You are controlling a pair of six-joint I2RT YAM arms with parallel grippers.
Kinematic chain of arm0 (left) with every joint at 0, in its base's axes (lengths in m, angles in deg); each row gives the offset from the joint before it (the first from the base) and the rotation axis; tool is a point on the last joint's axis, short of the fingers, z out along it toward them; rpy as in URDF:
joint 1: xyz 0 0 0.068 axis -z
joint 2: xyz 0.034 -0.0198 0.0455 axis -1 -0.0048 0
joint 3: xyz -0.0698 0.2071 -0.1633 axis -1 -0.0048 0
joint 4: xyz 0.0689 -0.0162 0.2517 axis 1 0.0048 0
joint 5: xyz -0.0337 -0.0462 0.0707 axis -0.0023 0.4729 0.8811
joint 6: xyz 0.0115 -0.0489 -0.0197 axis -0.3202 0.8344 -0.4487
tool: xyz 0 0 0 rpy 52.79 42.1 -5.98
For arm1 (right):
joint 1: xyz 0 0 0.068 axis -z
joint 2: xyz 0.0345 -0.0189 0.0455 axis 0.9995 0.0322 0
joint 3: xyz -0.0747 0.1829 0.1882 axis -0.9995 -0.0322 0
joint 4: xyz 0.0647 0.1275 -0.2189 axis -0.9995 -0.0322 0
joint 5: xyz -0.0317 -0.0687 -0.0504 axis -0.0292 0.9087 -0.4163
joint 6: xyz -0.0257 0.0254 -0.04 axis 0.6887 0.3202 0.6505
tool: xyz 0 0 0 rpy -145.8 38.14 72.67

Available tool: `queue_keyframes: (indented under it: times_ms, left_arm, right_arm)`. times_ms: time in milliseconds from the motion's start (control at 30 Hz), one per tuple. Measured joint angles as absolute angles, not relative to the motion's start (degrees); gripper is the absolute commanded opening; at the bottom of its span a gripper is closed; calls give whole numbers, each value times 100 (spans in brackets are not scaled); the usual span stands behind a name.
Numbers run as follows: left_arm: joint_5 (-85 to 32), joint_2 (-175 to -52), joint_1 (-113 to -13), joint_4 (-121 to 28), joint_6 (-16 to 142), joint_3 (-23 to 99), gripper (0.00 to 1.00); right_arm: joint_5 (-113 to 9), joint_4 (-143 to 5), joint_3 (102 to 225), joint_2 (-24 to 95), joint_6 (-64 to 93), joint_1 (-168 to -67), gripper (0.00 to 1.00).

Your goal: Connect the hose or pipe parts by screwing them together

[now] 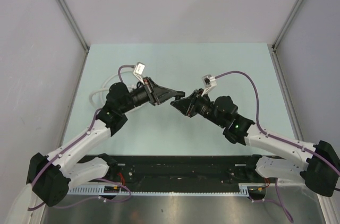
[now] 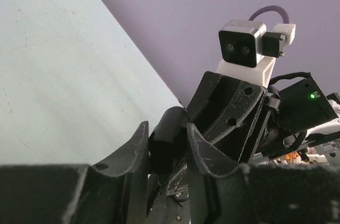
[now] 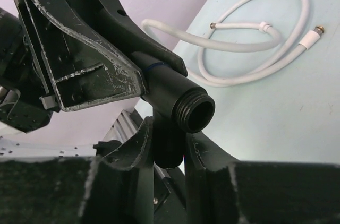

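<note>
A black pipe part (image 3: 183, 104) with a threaded open end hangs in the air between both arms over the middle of the table (image 1: 175, 59). My left gripper (image 2: 167, 144) is shut on its smooth body (image 2: 169, 134). Its fingers (image 3: 79, 59) show at upper left in the right wrist view. My right gripper (image 3: 169, 141) has its jaws pressed around the part's short lower stub (image 3: 169, 147). From above, the two grippers (image 1: 180, 96) (image 1: 173, 103) meet tip to tip. A thin white hose (image 3: 255, 49) with small metal end fittings (image 3: 313, 34) lies coiled on the table, half hidden behind the left arm (image 1: 101, 87).
Grey walls close in the table on the left, back and right (image 1: 297, 11). Purple cables (image 1: 249, 83) loop over both arms. A black rail (image 1: 180, 168) runs along the near edge between the arm bases. The right arm's wrist camera (image 2: 241, 46) is close in front of the left gripper.
</note>
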State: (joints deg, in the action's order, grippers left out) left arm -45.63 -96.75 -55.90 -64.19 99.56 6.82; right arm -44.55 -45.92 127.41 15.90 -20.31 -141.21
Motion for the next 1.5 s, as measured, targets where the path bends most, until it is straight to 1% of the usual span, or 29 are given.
queue_keyframes:
  times_ms: [33,100,133,233,333,433,567,733,967,1167,1267,1400,1500]
  left_arm:
    - [-4576,-9666,-5612,-6432,9947,665,57]
    - [-4699,-9658,-5675,-6445,9930,662,67]
    - [-4874,-9658,-5774,-6469,9932,662,72]
    - [-5366,-9656,-6097,-6414,9853,665,75]
    - [-5899,-9671,-6359,-6172,9687,713,75]
    - [-6388,-9710,-6388,-5748,9374,905,75]
    - [-6773,-9717,-6386,-5225,8946,1220,74]
    - [-7099,-9767,-6381,-4967,8690,1327,73]
    - [-7311,-10206,-6224,-4762,8496,1333,71]
    - [-7385,-10348,-6001,-4710,8439,1333,69]
    - [-7416,-10434,-5975,-4705,8432,1333,67]
    - [-7420,-10517,-5929,-4699,8367,1333,59]
    - [-7468,-10622,-5892,-4696,8338,1333,58]
  right_arm:
    - [-4503,-4575,12741,1599,-1959,-14106,0]
    - [-4704,-4590,12739,1577,-1791,-13995,0]
    - [-5005,-4654,12739,1542,-1592,-13881,0]
    - [-6046,-4907,12739,1422,-1074,-13295,0]
    - [-6973,-5388,12783,1315,-538,-12607,0]
    - [-7764,-5974,12940,1308,0,-12163,0]
    - [-8542,-6820,13410,1451,673,-12060,0]
    - [-9169,-7257,13740,1663,1136,-12095,0]
    - [-9477,-7635,13862,1875,1401,-12296,0]
    - [-9471,-7781,14033,2025,1523,-12393,0]
    - [-9469,-7779,14074,2117,1525,-12417,0]
    - [-9416,-7781,14077,2231,1525,-12517,0]
    - [-9368,-7797,14083,2292,1536,-12642,0]
